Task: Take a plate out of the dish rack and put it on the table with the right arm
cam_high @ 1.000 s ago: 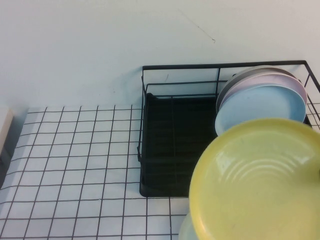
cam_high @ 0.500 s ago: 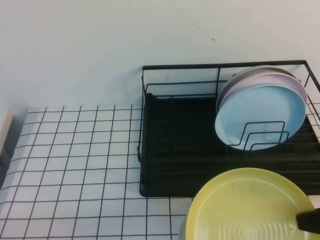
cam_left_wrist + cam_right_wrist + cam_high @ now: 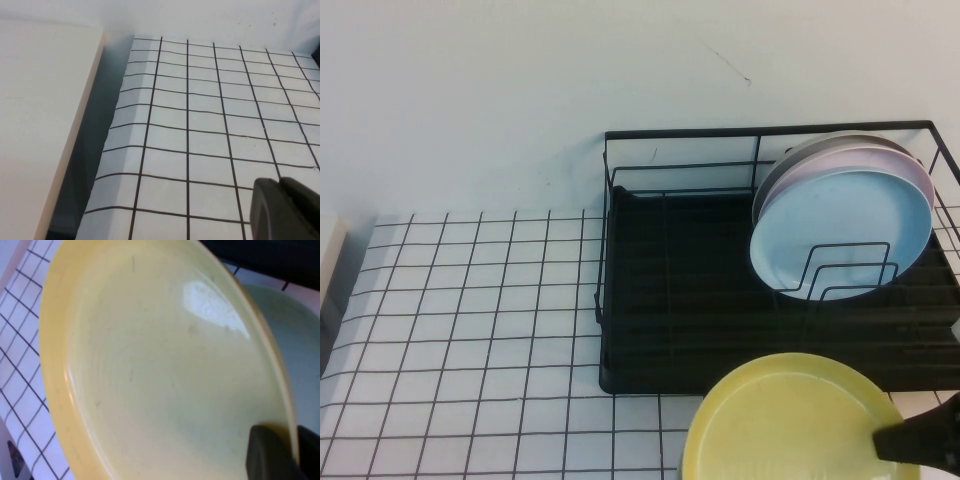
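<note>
The yellow plate [image 3: 785,420] hangs nearly flat just in front of the black wire dish rack [image 3: 660,290], low over the gridded table [image 3: 470,330]. My right gripper [image 3: 887,442] is shut on the plate's right rim. In the right wrist view the plate [image 3: 160,370] fills the picture and my right gripper [image 3: 291,446] has one black finger on each side of its rim. My left gripper [image 3: 282,210] is shut and empty over the table's left part; it does not show in the high view.
A light blue plate [image 3: 840,230] stands in the rack's right end with a pink and a grey plate behind it. A pale green plate [image 3: 300,340] lies under the yellow one. A beige block [image 3: 40,125] borders the table's left edge.
The yellow plate has come down and toward the table's front, off the rack, and has levelled out. The right gripper finger now shows at the lower right.
</note>
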Available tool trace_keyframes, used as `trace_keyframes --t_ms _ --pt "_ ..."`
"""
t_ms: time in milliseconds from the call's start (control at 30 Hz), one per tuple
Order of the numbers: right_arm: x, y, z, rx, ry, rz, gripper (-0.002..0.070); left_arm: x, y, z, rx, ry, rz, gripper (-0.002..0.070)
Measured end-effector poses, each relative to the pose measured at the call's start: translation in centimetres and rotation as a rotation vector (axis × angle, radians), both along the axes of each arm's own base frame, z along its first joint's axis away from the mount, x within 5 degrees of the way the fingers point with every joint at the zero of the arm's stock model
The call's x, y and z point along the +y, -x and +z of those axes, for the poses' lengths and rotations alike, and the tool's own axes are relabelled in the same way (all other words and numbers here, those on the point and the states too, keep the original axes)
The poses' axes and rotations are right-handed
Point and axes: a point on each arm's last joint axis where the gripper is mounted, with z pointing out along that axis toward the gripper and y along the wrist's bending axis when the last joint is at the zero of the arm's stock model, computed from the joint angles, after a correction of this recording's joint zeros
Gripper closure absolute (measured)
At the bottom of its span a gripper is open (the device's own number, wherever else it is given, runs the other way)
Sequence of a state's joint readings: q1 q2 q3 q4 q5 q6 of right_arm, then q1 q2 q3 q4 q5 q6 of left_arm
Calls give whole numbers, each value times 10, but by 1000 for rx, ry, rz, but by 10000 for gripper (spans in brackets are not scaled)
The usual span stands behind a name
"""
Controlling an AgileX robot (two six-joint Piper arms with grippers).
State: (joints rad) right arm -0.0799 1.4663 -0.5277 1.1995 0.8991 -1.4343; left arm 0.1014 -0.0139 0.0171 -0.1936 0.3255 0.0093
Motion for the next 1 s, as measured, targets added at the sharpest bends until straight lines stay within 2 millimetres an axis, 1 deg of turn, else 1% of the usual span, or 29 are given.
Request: trace_keyframes --t_ms 133,200,267,400,467,500,600,733,833,867,933,1000 --pt "0 -4 -13 7 9 42 612 0 0 0 0 0 0 678" --pt "0 -4 -18 4 12 60 584 0 0 0 0 0 0 678" --pt "0 -5 -20 -1 14 72 535 0 0 0 0 0 0 678" --pt "0 -6 -20 -36 17 98 346 0 0 0 0 0 0 678" --pt "0 -7 -19 -48 20 104 286 0 0 0 0 0 0 678" --pt "0 -8 -18 -54 19 105 267 0 0 0 0 0 0 678" --pt "0 -17 -9 -81 6 120 246 0 0 0 0 0 0 678" --pt "2 -28 10 -72 -34 198 252 0 0 0 0 0 0 678" --pt "0 -39 32 -43 -25 260 296 0 0 0 0 0 0 678" --pt "-1 -44 38 -31 -10 260 330 0 0 0 0 0 0 678" --pt "-3 -50 50 -28 13 247 423 0 0 0 0 0 0 678" --pt "-3 -51 63 -62 20 234 549 0 0 0 0 0 0 678"
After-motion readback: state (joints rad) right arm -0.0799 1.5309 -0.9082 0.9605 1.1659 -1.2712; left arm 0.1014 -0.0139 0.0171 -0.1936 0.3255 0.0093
